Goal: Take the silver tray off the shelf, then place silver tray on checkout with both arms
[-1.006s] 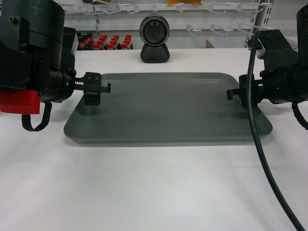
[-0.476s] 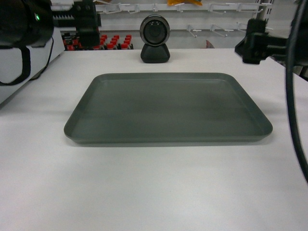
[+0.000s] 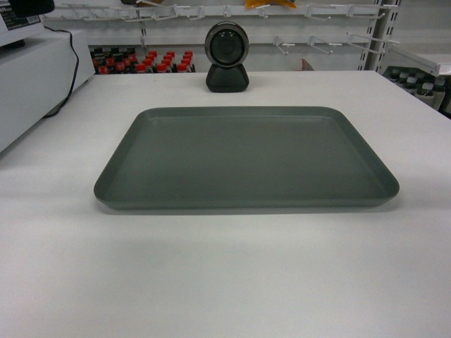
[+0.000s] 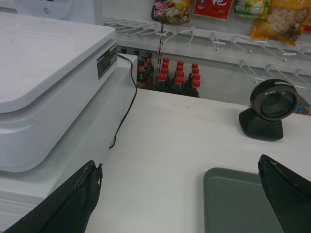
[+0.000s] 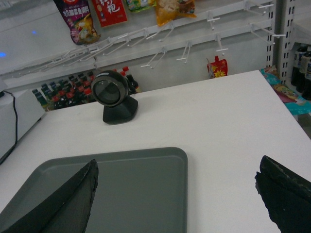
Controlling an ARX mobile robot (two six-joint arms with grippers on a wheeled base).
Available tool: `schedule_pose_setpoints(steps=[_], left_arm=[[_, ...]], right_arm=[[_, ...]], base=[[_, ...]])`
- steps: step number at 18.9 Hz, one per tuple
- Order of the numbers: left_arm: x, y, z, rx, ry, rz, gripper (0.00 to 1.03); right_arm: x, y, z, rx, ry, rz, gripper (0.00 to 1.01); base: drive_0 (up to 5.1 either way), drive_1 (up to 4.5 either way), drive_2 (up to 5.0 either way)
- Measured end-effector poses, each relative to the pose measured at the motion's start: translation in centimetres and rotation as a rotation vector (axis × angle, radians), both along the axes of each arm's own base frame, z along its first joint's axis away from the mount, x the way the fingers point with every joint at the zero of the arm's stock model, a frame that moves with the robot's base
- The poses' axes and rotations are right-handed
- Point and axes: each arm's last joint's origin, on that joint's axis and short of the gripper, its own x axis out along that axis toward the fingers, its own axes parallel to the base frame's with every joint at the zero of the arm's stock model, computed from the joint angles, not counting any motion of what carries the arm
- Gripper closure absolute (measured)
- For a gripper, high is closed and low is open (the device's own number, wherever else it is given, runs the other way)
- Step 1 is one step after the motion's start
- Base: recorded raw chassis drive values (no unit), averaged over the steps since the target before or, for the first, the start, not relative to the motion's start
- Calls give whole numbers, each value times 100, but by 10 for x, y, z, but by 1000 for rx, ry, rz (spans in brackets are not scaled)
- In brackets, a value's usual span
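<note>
The silver tray [image 3: 246, 158] lies flat on the white checkout [image 3: 232, 282], with nothing on it. The left gripper [image 4: 180, 204] is wide open and holds nothing; the tray's corner sits below it, just inside its right jaw. The right gripper [image 5: 175, 201] is wide open too (nothing in it), and the tray lies below it, toward its left jaw. Beyond both grippers stands a round black scanner [image 3: 227, 56], past the tray's far edge.
</note>
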Motion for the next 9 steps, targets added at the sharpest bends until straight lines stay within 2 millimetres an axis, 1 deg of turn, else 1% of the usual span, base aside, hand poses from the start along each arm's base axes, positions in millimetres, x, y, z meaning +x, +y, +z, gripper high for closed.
schedule_pose_setpoints(steps=[3, 4, 5, 6, 7, 8, 9], left_arm=[[-14, 3, 1, 0, -26, 6, 5], [-18, 4, 0, 11, -43, -8, 6], [-22, 7, -1, 28, -63, -53, 11], [-31, 10, -5, 57, -74, -111, 18], [-47, 16, -14, 90, -78, -162, 29], [-64, 22, -27, 108, -69, -176, 42], [-72, 25, -34, 118, -59, -172, 51]], right_arm=[[-24, 1, 2, 9, -18, -42, 3], [-29, 1, 4, 13, -30, -59, 3], [-33, 3, 5, -10, -55, -94, 7], [-41, 1, 4, -51, -67, -145, 15], [-56, -1, -2, -131, -65, -177, 25], [-75, -3, -10, -196, -51, -182, 38], [-87, -3, -13, -221, -45, -180, 47]], base=[[0, 0, 0], [0, 0, 0], [0, 0, 0], [0, 0, 0], [0, 0, 0], [0, 0, 0], [0, 0, 0]])
